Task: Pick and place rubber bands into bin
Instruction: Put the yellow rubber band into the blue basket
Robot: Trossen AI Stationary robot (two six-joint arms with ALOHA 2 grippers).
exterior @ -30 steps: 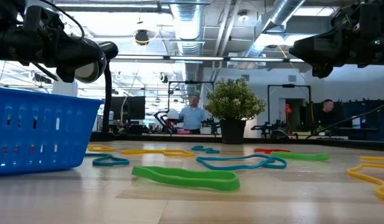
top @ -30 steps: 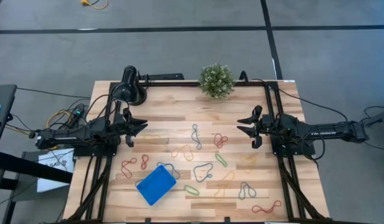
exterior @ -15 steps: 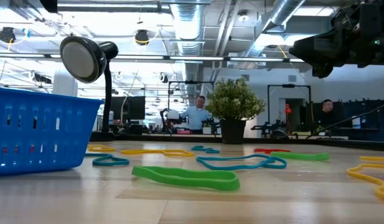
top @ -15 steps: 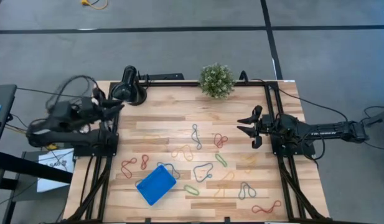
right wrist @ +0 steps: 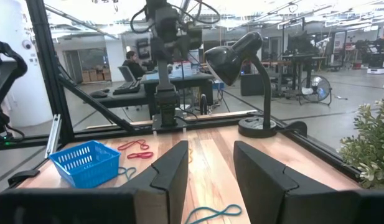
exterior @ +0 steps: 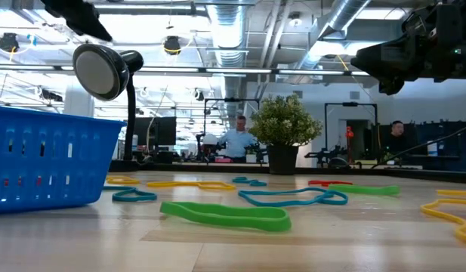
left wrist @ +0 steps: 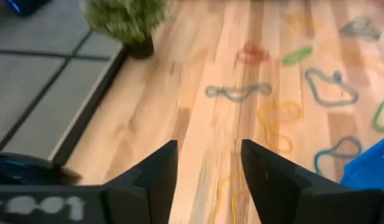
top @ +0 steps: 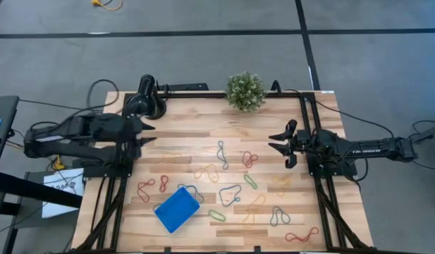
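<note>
Behind plant: person, low view only.

A light wood plank table stands on a grey floor crossed by dark seam lines. At the table's 12 o'clock edge sits a small potted plant; toward 10 o'clock stands a black desk lamp. A black frame runs along the table's edges. Beyond the table the room is an open workshop: exposed silver ducts and bright ceiling lights overhead, desks with monitors, and a seated person in the distance. A floor fan stands in the room.
</note>
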